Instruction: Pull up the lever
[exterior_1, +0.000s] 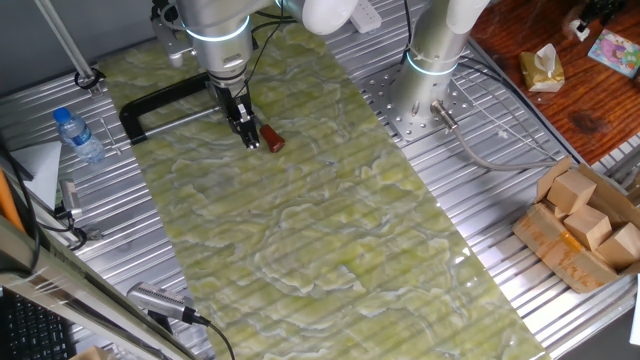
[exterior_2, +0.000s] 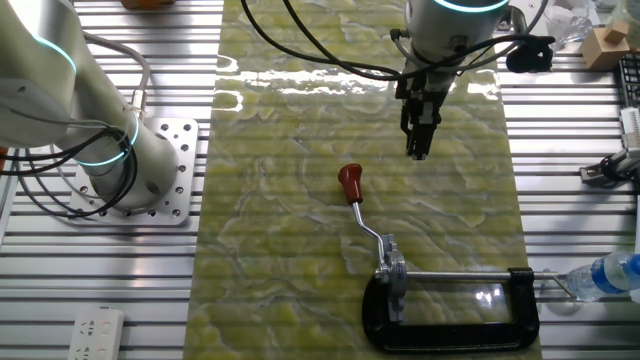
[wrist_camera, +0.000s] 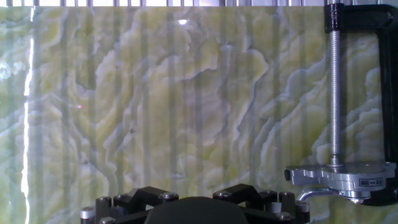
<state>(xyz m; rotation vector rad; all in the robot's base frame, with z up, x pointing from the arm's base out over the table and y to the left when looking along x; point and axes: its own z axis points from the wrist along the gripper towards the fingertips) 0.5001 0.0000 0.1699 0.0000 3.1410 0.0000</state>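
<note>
Hand view catches only the silver base and stem of the lever (exterior_2: 362, 204); from the other fixed view its thin metal stick slants from a clamped mount to a red-brown tapered tip over the green mat (exterior_2: 300, 280). The gripper (exterior_2: 417, 152) hangs pointing down, apart from the tip, fingers fully open. Bare mat surrounds the tip, with the black clamp (exterior_2: 450, 325) at the mat's edge.

A ribbed silver aluminium tabletop (exterior_1: 470, 215) fills most of each view, with a long glossy sheet of yellow-green marbled stone pattern (exterior_1: 320, 220) laid down its middle. Overhead light glares white along the sheet's far edge in the other fixed view. Beyond one corner stands a reddish-brown wooden surface (exterior_1: 590, 95).
</note>
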